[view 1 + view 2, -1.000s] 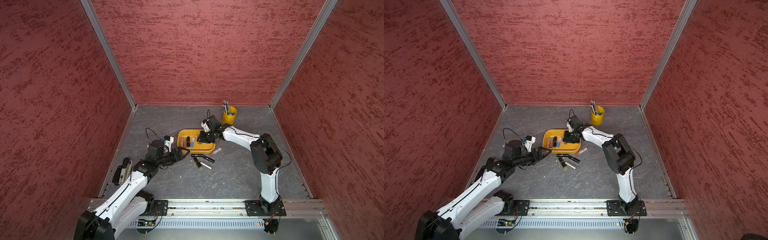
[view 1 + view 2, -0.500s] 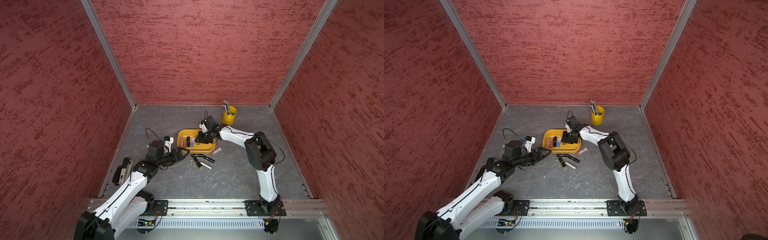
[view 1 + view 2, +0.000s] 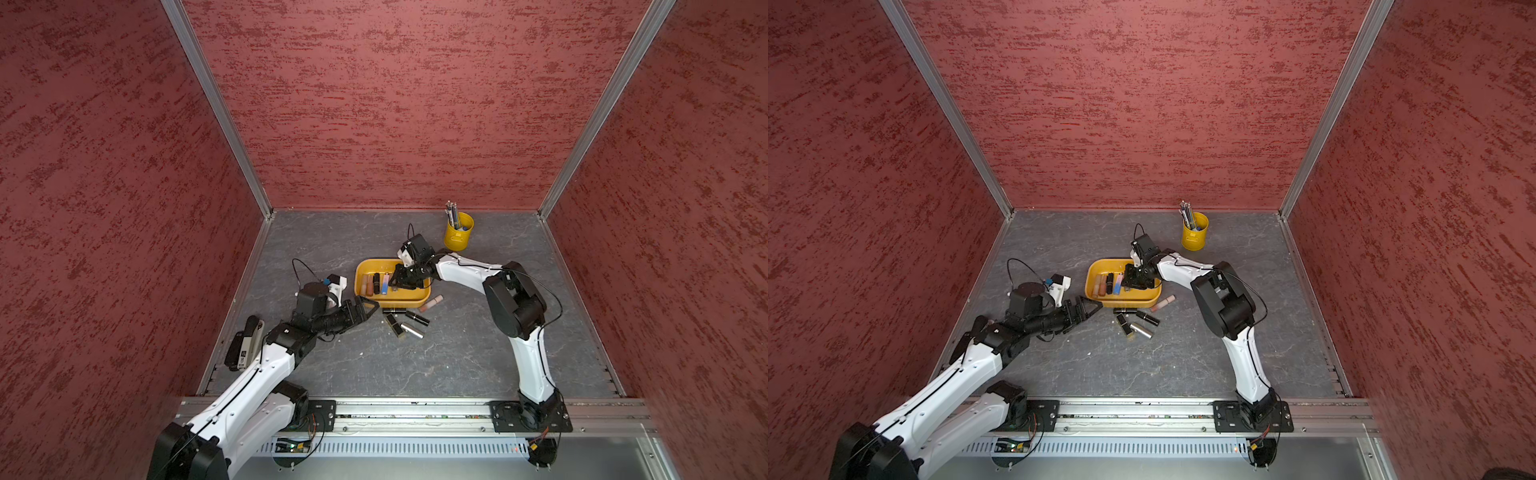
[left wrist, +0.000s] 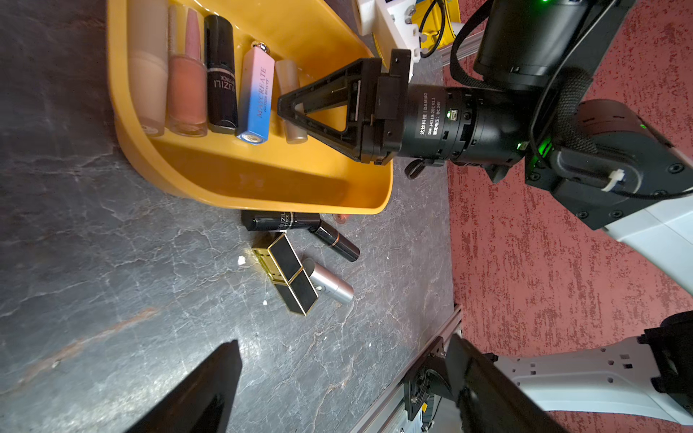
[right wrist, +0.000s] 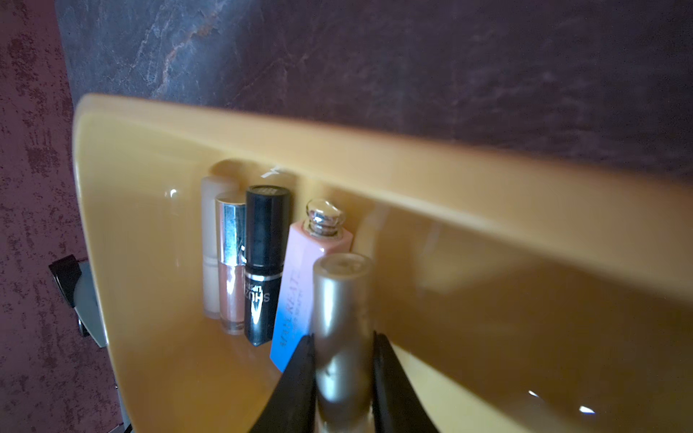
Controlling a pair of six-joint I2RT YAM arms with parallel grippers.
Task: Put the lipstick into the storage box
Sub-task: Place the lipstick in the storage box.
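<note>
The champagne lipstick (image 5: 341,292) is held inside the storage box (image 5: 262,123). Its long axis is laid parallel to the row of tubes (image 5: 264,262) already in the box, just beside the pink-and-blue tube (image 5: 290,300). It is clamped by the right gripper (image 5: 344,339), low over the box floor, so only a release is judged to be needed. The left gripper (image 3: 368,308) is seen spread wide and empty, just outside a box corner.

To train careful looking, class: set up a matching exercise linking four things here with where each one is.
Things: 1 pink-and-blue lipstick; 2 pale gold lipstick; 3 silver lipstick; 4 pens.
Places: A in the yellow cup; B on the table; C gripped by the right claw; D lying free in the storage box.
Pairs: 1-D, 2-C, 3-B, 4-A.
</note>
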